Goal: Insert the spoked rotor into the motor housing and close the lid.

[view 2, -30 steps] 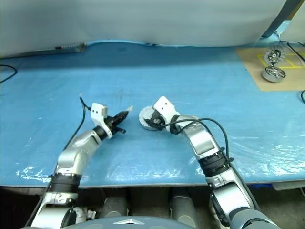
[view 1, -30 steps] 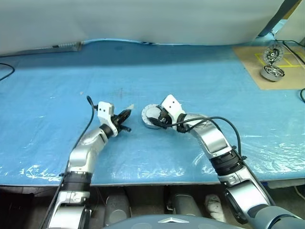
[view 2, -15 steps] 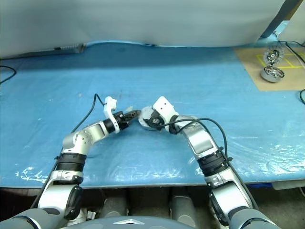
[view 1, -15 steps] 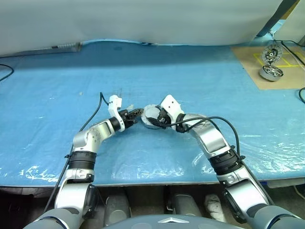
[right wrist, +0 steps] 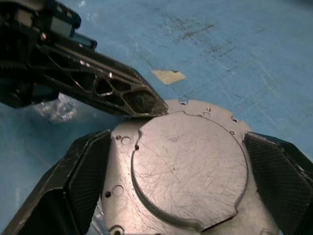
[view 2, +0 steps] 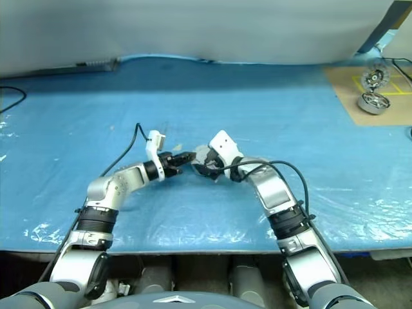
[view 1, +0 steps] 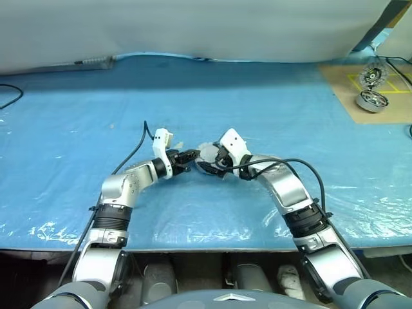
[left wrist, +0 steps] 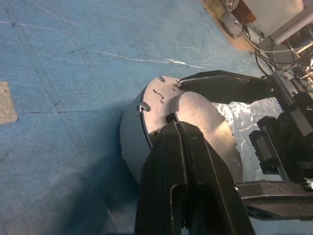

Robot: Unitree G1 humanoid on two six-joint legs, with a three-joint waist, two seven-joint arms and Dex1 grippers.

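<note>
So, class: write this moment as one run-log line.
left hand: shut, tips on lid | right hand: open, straddling motor housing | lid: closed

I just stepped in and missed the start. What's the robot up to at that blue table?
It is working on a round silvery motor housing on the blue-covered table. The right gripper straddles the housing, fingers wide on either side. The left gripper, fingers shut, presses its tip on the lid, which lies flat on the housing. A second, open motor sits on the far board.
</note>
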